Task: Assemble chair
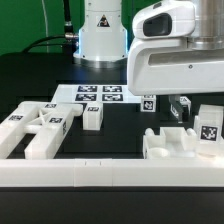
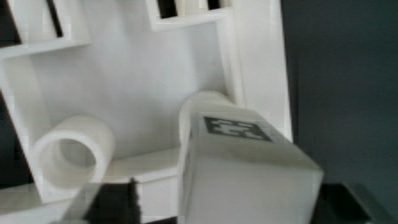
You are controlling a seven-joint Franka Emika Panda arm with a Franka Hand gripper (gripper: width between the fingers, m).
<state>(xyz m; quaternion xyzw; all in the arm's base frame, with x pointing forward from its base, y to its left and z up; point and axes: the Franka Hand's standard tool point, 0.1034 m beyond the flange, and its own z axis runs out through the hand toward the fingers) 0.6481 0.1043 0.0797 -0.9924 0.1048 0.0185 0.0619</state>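
Black counter (image 1: 30, 80), green backdrop, white robot base (image 1: 100, 30) at the rear. Item 1: gripper (image 1: 181, 108), lowered over the chair parts at the exterior view's right. In the wrist view its dark fingers (image 2: 111, 203) stand apart on either side of a tagged block (image 2: 240, 150). Whether they already press on it or merely flank it cannot be told, though the straddling pose suggests a grasp being taken across the block's narrow sides. Item 2: slotted panel (image 2: 107, 90), glossy white, lying flat beneath and beside the block, with a round collar (image 2: 71, 155) close by the near finger. That collar and the panel's raised edges leave little room and could foul a finger. Item 3: group of chair pieces (image 1: 35, 128) at the exterior view's left, well apart from the gripper and untouched. Item 4: small loose block (image 1: 93, 117), between that group and the gripper. Item 5: marker board (image 1: 100, 95), flat behind the parts, clear of the work. Item 6: border rail (image 1: 110, 172), long and low along the front, touching nothing in hand. Judgement: the chair is early in assembly, with most pieces lying separate.
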